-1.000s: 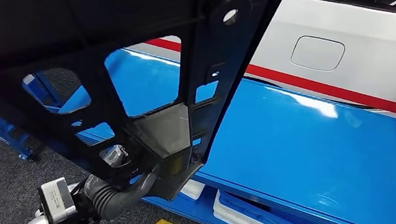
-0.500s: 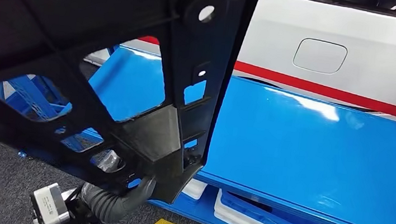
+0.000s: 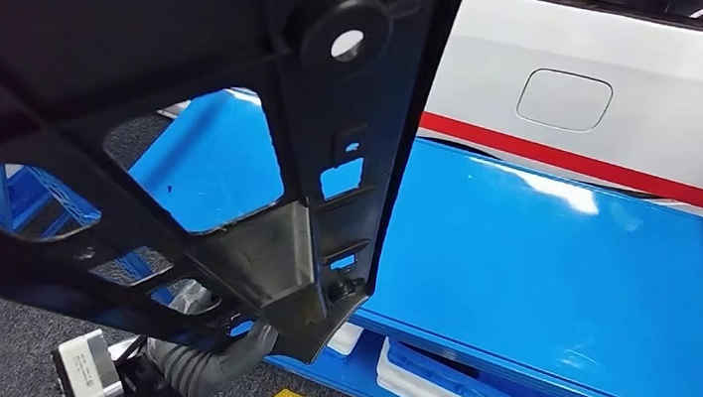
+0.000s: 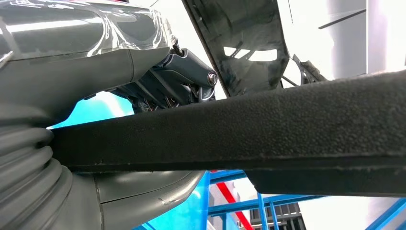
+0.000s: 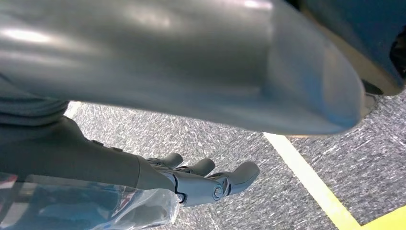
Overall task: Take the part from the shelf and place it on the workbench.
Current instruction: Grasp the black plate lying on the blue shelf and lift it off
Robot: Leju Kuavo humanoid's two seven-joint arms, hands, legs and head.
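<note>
Holding one black part [image 3: 187, 120] up over the one blue workbench [image 3: 559, 272], my left hand [image 4: 72, 143] grips its bar, my right hand [image 5: 201, 182] hangs empty, fingers straight, and I read no writing anywhere.

Black part [image 3: 141, 85] blocks left approach; blue workbench [image 3: 559, 272] top bare right of it.

The left arm reaches up from below, its ribbed grey wrist cover bent, and the left hand [image 4: 158, 72] grips the black part [image 3: 141, 85] from underneath. The right hand [image 5: 201, 179] hangs low with fingers extended together, holding nothing.
</note>
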